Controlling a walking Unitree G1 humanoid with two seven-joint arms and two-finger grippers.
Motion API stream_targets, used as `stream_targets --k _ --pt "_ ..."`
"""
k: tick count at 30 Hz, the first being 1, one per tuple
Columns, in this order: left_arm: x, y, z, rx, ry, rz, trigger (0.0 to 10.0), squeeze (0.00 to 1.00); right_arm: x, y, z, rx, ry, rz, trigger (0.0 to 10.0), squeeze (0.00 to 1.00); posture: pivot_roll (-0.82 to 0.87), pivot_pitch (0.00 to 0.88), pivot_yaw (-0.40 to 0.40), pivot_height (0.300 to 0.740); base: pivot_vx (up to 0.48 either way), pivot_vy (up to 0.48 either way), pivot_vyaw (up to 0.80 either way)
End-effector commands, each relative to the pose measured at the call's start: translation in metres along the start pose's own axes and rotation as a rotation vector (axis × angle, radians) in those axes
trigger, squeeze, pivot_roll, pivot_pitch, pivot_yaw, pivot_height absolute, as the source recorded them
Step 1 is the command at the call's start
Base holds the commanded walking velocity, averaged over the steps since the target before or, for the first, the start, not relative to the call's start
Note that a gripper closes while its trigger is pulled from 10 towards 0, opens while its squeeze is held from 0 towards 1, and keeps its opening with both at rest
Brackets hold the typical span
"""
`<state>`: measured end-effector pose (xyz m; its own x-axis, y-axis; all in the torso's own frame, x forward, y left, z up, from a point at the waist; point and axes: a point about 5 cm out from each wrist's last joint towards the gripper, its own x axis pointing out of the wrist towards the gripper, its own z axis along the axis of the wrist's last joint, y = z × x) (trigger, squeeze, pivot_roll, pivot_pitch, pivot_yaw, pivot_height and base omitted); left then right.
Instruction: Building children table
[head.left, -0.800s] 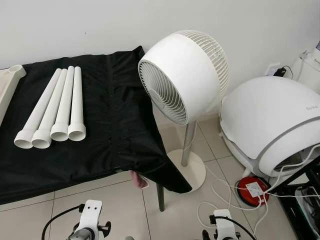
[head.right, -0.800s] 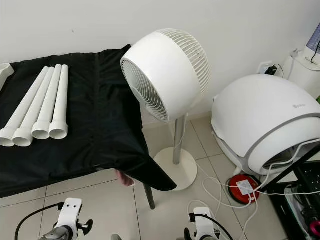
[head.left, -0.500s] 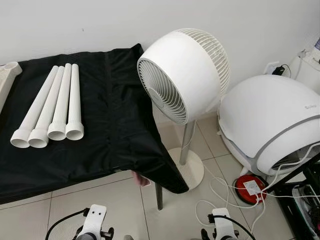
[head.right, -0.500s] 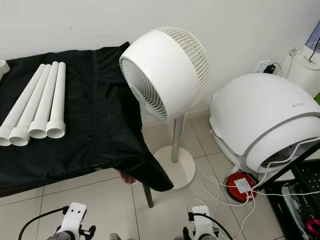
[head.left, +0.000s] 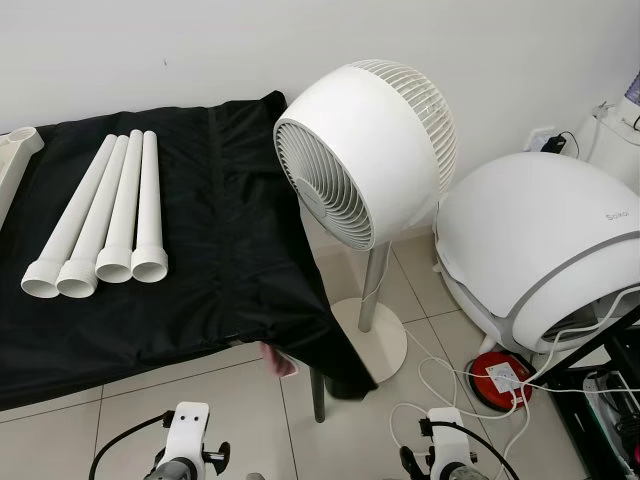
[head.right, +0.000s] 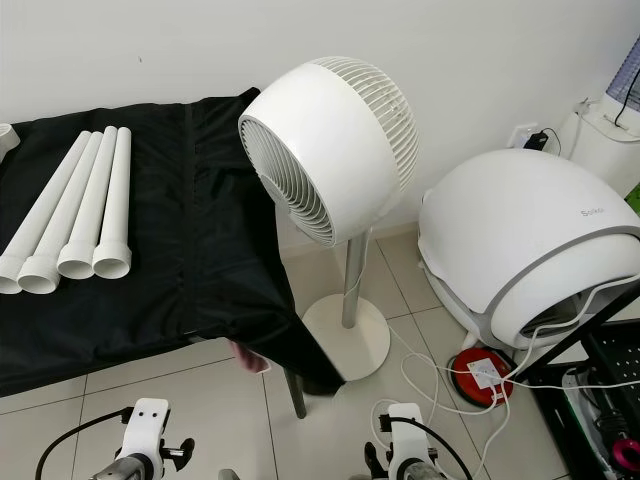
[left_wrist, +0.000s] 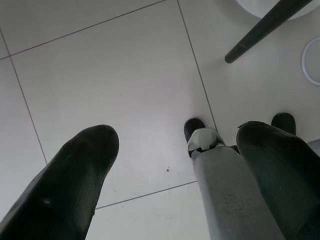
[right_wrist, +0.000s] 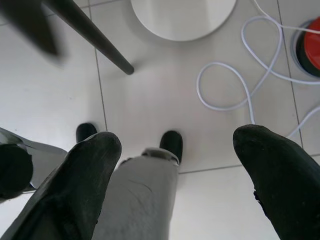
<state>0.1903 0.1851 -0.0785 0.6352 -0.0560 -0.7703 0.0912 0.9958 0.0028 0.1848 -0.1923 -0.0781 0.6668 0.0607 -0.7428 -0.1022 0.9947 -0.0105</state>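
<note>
Several white tube-shaped table legs (head.left: 100, 215) lie side by side on a black cloth (head.left: 220, 250) that covers a low table at the left. A cream tabletop part (head.left: 18, 148) pokes in at the far left edge. Both arms hang low in front of me, the left wrist (head.left: 185, 450) and right wrist (head.left: 445, 445) at the bottom of the eye views. My left gripper (left_wrist: 180, 137) is open over bare floor tiles. My right gripper (right_wrist: 177, 142) is open too, above the tiles near a white cable (right_wrist: 235, 85). Neither holds anything.
A white pedestal fan (head.left: 365, 150) stands right of the table, its round base (head.left: 375, 335) on the floor. A big white dome appliance (head.left: 540, 250), a red disc (head.left: 505, 375), loose cables (head.left: 440, 385) and a black rack (head.left: 610, 390) crowd the right. A dark table leg (head.left: 318, 395) stands under the cloth corner.
The head view has shifted slightly, so the whole scene sits a little differently. The legs, cloth and fan have not moved, and both arms still hang low.
</note>
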Motion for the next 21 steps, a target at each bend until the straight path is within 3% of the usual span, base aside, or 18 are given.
stream_targets --k 1,6,9,10,13,18,21 --pt "-0.001 0.006 -0.004 0.015 0.024 0.093 10.0 0.00 0.000 0.003 -0.004 0.007 0.023 0.011 10.0 0.00 -0.17 0.000 0.087 0.740 0.000 0.000 0.00" --pt "-0.001 0.006 -0.004 0.012 0.024 0.093 10.0 0.00 0.000 0.003 -0.004 0.009 0.023 0.013 10.0 0.00 -0.17 0.000 0.087 0.740 0.000 0.000 0.00" --pt "-0.002 0.013 -0.003 -0.019 0.025 0.095 10.0 0.00 0.000 0.004 -0.002 0.008 0.008 0.031 10.0 0.00 -0.18 0.057 0.078 0.740 0.000 0.000 0.00" --pt "-0.007 0.025 -0.013 -0.015 0.049 0.120 10.0 0.00 -0.004 0.000 -0.011 -0.002 0.025 0.004 10.0 0.00 -0.18 0.103 0.099 0.740 0.000 0.000 0.00" --pt "-0.012 0.035 -0.019 0.029 0.051 0.138 10.0 0.00 -0.007 -0.001 -0.020 -0.022 0.051 -0.013 10.0 0.00 -0.17 0.134 0.091 0.740 0.000 0.000 0.00" --pt "-0.010 0.035 -0.012 0.021 0.014 0.148 10.0 0.00 -0.008 -0.005 -0.019 -0.044 0.040 -0.002 10.0 0.00 -0.20 0.118 0.133 0.740 0.000 0.000 0.00" --pt "-0.008 0.030 -0.008 0.045 -0.001 0.156 10.0 0.00 -0.009 -0.017 -0.018 -0.059 0.039 -0.054 10.0 0.00 -0.21 0.133 0.161 0.740 0.000 0.000 0.00"
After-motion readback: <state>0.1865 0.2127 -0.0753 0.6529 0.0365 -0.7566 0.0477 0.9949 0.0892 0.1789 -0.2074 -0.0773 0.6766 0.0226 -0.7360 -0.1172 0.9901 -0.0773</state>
